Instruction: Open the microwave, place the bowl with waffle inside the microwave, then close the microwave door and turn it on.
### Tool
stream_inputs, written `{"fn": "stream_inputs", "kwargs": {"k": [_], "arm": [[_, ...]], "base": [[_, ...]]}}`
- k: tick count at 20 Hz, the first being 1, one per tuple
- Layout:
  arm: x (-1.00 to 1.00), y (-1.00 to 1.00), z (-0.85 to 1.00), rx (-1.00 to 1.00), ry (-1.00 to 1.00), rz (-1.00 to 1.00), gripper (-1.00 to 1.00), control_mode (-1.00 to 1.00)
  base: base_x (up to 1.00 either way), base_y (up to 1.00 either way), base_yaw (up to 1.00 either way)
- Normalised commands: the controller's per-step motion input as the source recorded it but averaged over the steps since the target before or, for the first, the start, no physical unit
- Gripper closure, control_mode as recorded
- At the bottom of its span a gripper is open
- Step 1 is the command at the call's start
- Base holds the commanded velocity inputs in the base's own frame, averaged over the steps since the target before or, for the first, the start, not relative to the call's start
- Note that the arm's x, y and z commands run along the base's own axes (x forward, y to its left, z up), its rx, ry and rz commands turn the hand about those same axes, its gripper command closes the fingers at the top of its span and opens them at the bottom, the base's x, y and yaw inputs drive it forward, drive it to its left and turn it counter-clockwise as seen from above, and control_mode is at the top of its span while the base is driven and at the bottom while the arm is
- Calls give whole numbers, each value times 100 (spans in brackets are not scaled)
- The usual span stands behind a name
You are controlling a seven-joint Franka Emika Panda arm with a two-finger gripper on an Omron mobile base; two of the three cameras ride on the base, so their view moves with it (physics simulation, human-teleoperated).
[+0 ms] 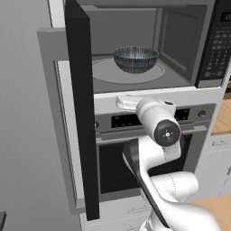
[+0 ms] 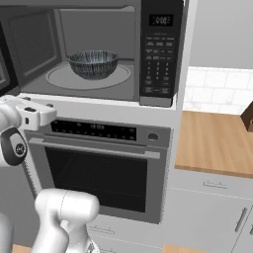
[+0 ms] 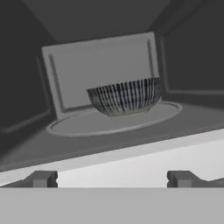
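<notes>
The bowl sits on the turntable; the tool, spread and empty, hangs just outside the microwave. Swinging the microwave door carelessly could strike the arm.

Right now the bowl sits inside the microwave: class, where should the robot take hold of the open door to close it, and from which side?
Push rather than grip. The microwave door swings out at the left of the cavity, edge-on to the base. Its handle is visible. The open gripper is probably best brought round to the door's outer face near its free edge, pushing toward the bowl.
</notes>
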Motion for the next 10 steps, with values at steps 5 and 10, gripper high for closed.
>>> {"fn": "stream_inputs", "kwargs": {"k": [5,10], "arm": [[30,40,-19,-12,0,0,-100,-100],[15,19,-19,-8,0,0,-100,-100]], "base": [[0,0,0],[0,0,0]]}}
